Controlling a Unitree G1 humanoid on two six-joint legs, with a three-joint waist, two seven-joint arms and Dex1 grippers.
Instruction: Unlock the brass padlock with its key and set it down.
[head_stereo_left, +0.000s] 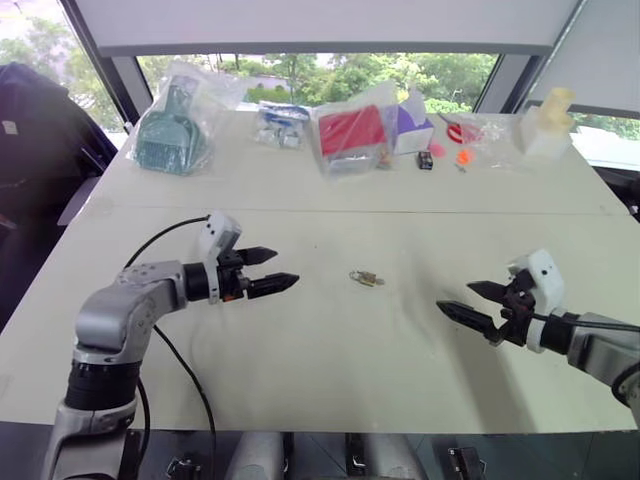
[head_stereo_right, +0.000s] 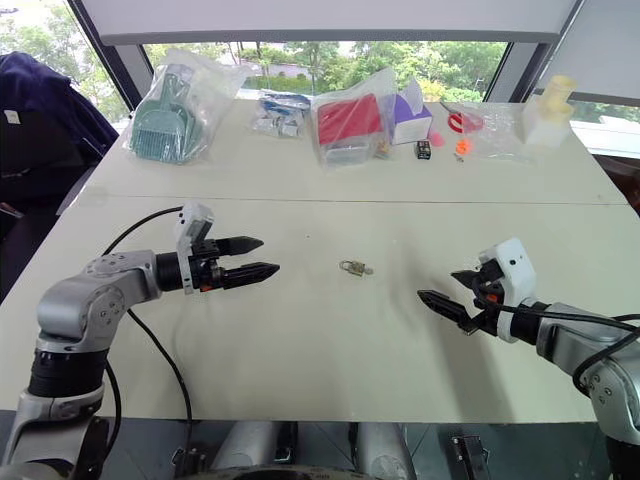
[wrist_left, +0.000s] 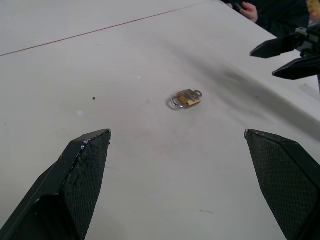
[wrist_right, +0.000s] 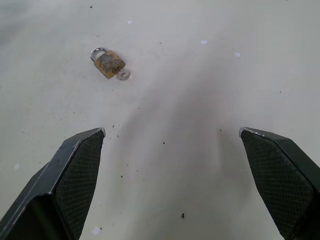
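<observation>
The brass padlock (head_stereo_left: 366, 278) lies flat mid-table (head_stereo_left: 330, 380), well clear of every edge, the key (wrist_right: 122, 75) seemingly in its base, while the left gripper (head_stereo_left: 270, 270) and right gripper (head_stereo_left: 470, 302) flank it, fingers wide and empty, probably poised to reach in.

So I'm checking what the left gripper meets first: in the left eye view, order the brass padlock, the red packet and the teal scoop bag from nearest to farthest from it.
From the left gripper:
1. Brass padlock, mid-table, between both grippers.
2. Red packet, far centre.
3. Teal scoop bag, far left edge.
</observation>
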